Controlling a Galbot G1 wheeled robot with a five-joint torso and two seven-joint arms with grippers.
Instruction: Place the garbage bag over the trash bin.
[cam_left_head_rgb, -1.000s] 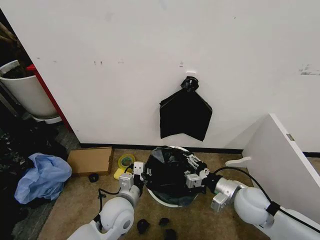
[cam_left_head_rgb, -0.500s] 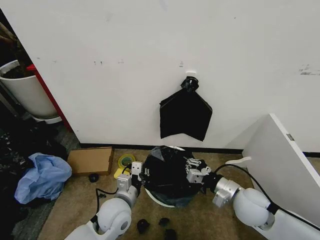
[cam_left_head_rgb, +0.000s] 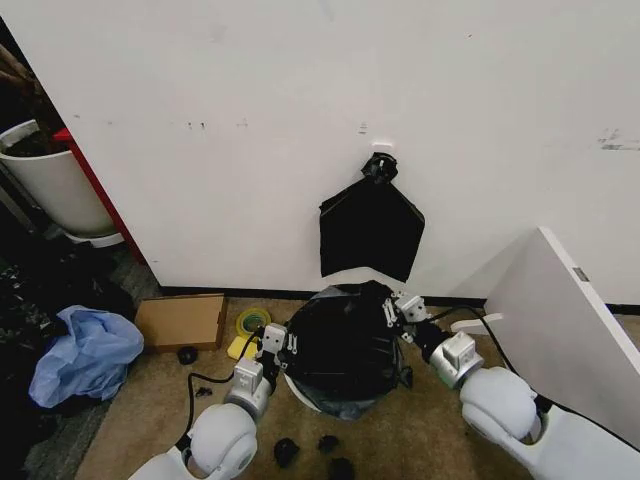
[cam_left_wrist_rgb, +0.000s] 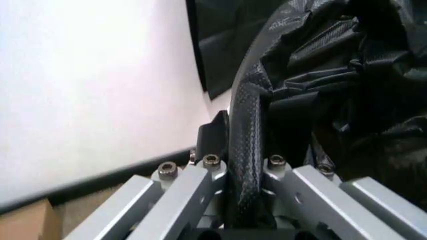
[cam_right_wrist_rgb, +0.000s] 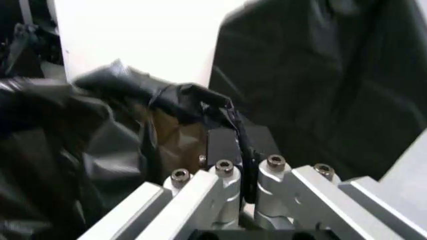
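Left gripper (cam_left_head_rgb: 277, 343) sat at the bag's left edge, fingers (cam_left_wrist_rgb: 200, 187) clamped tight on a fold of the garbage bag (cam_left_head_rgb: 345, 345). Bag was stretched wide over the trash bin (cam_left_head_rgb: 300, 392) on the floor by the wall, likely to keep the mouth open. Right gripper (cam_left_head_rgb: 400, 308) had its fingers (cam_right_wrist_rgb: 223, 187) pinched on the opposite hem.

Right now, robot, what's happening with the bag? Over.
Both grippers, left and right, shut on the garbage bag. Bag stretched over the trash bin. Nothing blocking.
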